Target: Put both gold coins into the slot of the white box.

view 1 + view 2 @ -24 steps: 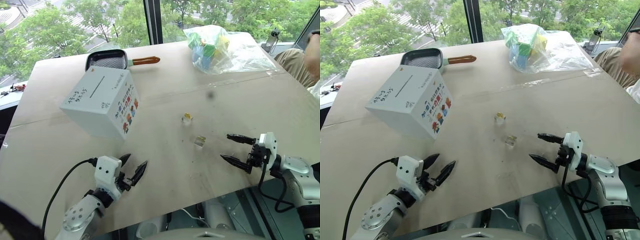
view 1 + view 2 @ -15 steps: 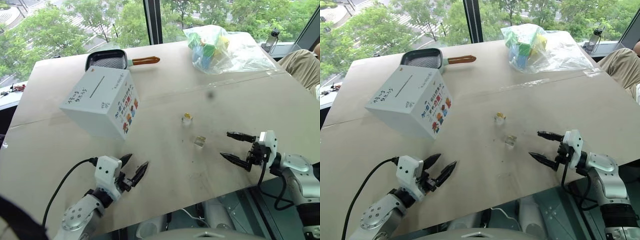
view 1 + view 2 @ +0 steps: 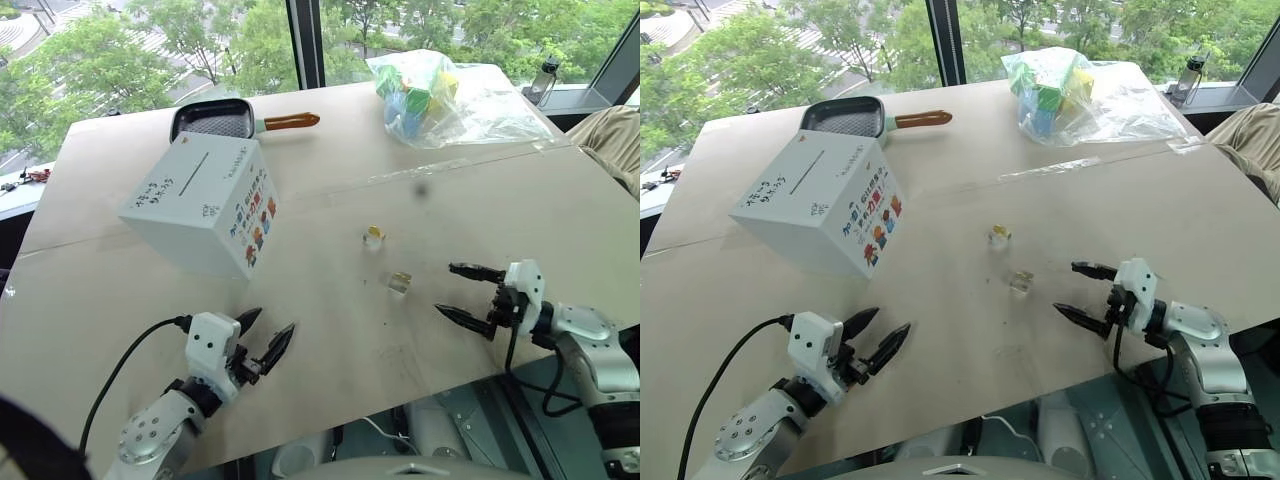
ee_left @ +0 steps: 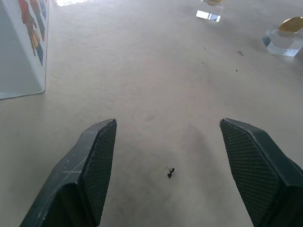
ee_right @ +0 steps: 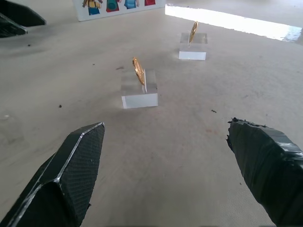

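Observation:
The white box [image 3: 200,205] lies tilted at the table's left, its dark slot [image 3: 193,168] on the upper face. Two gold coins [image 5: 138,71] [image 5: 193,31] stand on edge, each in a small clear cube [image 5: 139,96], near the table's middle. In the head view they show as the near coin [image 3: 400,279] and the far coin [image 3: 375,232]. My right gripper [image 3: 445,288] is open, just right of the near coin and pointing at it with nothing between its fingers. My left gripper [image 3: 272,320] is open and empty above the table's front edge, in front of the box.
A black square pan [image 3: 213,120] with an orange handle lies behind the box. A clear bag of colourful blocks [image 3: 440,95] sits at the back right. A person's clothed limb [image 3: 615,135] shows at the right edge. The table's front edge [image 3: 400,400] runs just under both arms.
My right gripper has edged slightly left toward the near coin. The person's hand at the upper right has left the picture. My left gripper has stayed put.

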`<act>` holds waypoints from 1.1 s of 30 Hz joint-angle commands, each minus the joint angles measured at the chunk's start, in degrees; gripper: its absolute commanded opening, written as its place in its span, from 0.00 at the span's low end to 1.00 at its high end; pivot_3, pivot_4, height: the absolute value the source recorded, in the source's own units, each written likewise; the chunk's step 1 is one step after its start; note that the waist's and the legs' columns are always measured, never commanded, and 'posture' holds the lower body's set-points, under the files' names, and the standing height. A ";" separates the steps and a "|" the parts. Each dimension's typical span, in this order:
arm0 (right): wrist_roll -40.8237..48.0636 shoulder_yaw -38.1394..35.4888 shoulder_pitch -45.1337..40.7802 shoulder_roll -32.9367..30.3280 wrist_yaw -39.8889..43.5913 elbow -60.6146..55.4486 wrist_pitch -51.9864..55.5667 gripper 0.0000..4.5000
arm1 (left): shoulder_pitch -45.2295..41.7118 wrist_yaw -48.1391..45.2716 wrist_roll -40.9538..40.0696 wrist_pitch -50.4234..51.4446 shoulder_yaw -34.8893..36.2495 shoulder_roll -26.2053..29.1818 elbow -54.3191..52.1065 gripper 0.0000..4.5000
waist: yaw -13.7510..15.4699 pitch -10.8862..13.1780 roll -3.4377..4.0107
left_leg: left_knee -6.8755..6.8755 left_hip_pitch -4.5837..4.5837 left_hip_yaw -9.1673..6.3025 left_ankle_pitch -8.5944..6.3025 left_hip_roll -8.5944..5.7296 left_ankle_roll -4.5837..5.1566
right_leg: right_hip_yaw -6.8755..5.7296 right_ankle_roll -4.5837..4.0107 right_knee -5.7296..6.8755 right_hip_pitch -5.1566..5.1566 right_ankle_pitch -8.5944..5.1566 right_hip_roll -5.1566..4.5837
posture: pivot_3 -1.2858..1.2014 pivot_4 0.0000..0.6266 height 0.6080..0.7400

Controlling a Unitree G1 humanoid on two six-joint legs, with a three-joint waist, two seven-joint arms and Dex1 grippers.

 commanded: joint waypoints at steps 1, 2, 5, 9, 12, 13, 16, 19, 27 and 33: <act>0.63 0.95 -2.56 0.85 -2.70 -5.91 2.77 1.00 | -1.80 -2.54 -0.59 -1.09 0.51 2.73 -4.00 0.79 | -0.04 0.00 0.00 | 0.00 0.00 0.00 0.00 0.00 0.00 | 0.00 0.00 0.00 0.00 0.00 0.00 | 0.52 0.24 0.85; -0.24 1.66 -3.13 1.01 -3.64 -6.50 3.52 1.00 | -2.65 -3.23 0.42 -1.23 0.35 4.17 -4.52 0.79 | 0.00 0.00 0.00 | 0.00 0.01 -0.01 0.00 0.01 0.00 | 0.00 0.00 0.00 0.00 0.00 0.01 | 0.52 0.24 0.85; -1.77 3.77 -4.06 2.16 -5.01 -7.85 3.34 1.00 | -5.20 -5.39 1.90 0.18 -0.43 8.78 -6.64 0.79 | 0.14 0.00 0.01 | 0.00 0.00 -0.06 0.01 0.01 -0.01 | -0.06 -0.02 0.01 0.00 0.02 0.04 | 0.52 0.24 0.85; -1.84 6.28 -4.52 3.75 -6.59 -10.02 5.86 1.00 | -6.81 -8.59 -0.41 3.21 -0.95 13.15 -9.84 0.79 | 0.01 0.00 0.00 | -0.01 -0.05 -0.02 0.00 -0.01 -0.02 | -0.03 -0.13 -0.05 -0.04 0.12 0.02 | 0.52 0.24 0.85; -3.38 8.10 -5.13 4.93 -8.57 -10.14 6.87 1.00 | -7.58 -11.38 -2.79 5.59 -0.89 16.15 -11.47 0.79 | -0.15 0.02 0.02 | -0.04 -0.08 -0.01 0.00 -0.01 -0.03 | -0.01 -0.11 -0.07 -0.09 0.11 0.00 | 0.52 0.24 0.85; -3.29 8.34 -5.26 5.11 -8.59 -10.08 7.03 1.00 | -7.71 -11.87 -3.58 6.29 -0.76 16.70 -11.77 0.79 | -0.16 0.03 0.04 | -0.05 -0.08 -0.02 0.00 0.00 -0.03 | -0.02 -0.11 -0.07 -0.10 0.11 0.01 | 0.52 0.24 0.85; -3.52 9.06 -5.59 5.19 -9.16 -9.98 8.24 1.00 | -7.88 -13.18 -5.65 8.15 -0.20 18.18 -12.31 0.79 | -0.15 0.06 0.09 | -0.07 -0.08 -0.02 0.00 0.00 -0.03 | -0.02 -0.12 -0.06 -0.11 0.10 0.01 | 0.52 0.24 0.85; -3.93 9.64 -6.20 5.13 -9.17 -9.61 8.96 0.88 | -8.09 -14.09 -6.80 9.02 0.23 19.16 -12.57 0.79 | -0.17 0.07 0.10 | -0.07 -0.08 -0.02 0.00 0.00 -0.03 | -0.03 -0.11 -0.07 -0.11 0.10 0.04 | 0.52 0.24 0.85; -3.84 9.59 -6.70 5.11 -9.27 -9.46 9.83 0.05 | -8.56 -13.45 -8.68 9.89 0.90 18.54 -12.81 0.79 | -0.18 0.07 0.10 | -0.07 -0.08 -0.02 0.00 -0.01 -0.03 | -0.03 -0.12 -0.07 -0.10 0.10 0.03 | 0.52 0.24 0.85; -1.89 8.43 -6.51 4.80 -8.89 -10.74 11.08 0.00 | -11.98 -10.34 -14.72 13.22 3.26 16.78 -13.42 0.79 | -0.22 0.07 0.10 | -0.07 -0.08 -0.03 0.00 -0.01 -0.03 | -0.03 -0.11 -0.07 -0.10 0.11 0.04 | 0.52 0.24 0.85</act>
